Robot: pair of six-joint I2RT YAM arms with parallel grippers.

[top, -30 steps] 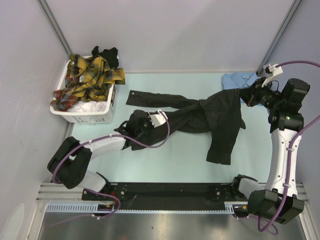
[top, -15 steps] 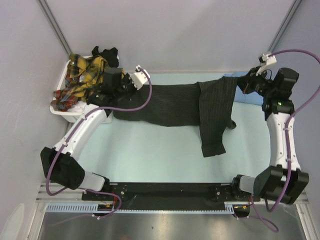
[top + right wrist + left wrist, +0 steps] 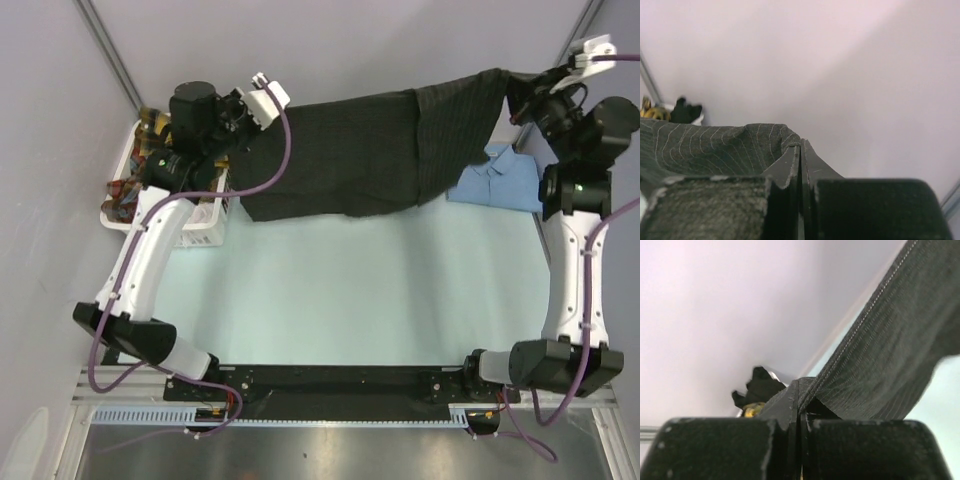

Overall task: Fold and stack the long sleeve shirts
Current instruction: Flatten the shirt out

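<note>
The charcoal pinstriped long sleeve shirt hangs spread in the air over the back of the table, its lower edge draping toward the tabletop. My left gripper is shut on its left end, and the cloth runs off to the right from the closed tips. At the far right, my right gripper is shut on the other end, with pinstriped cloth bunched against the closed tips. A folded light blue shirt lies on the table under the right arm.
A white laundry basket stands at the back left, partly behind my left arm, holding yellow-red plaid shirts. A dark garment shows in the basket in the left wrist view. Walls close off the back and both sides.
Both arms rose and swung toward the back wall, lifting the pinstriped shirt off the table and stretching it out between them. The light blue shirt is now uncovered.
</note>
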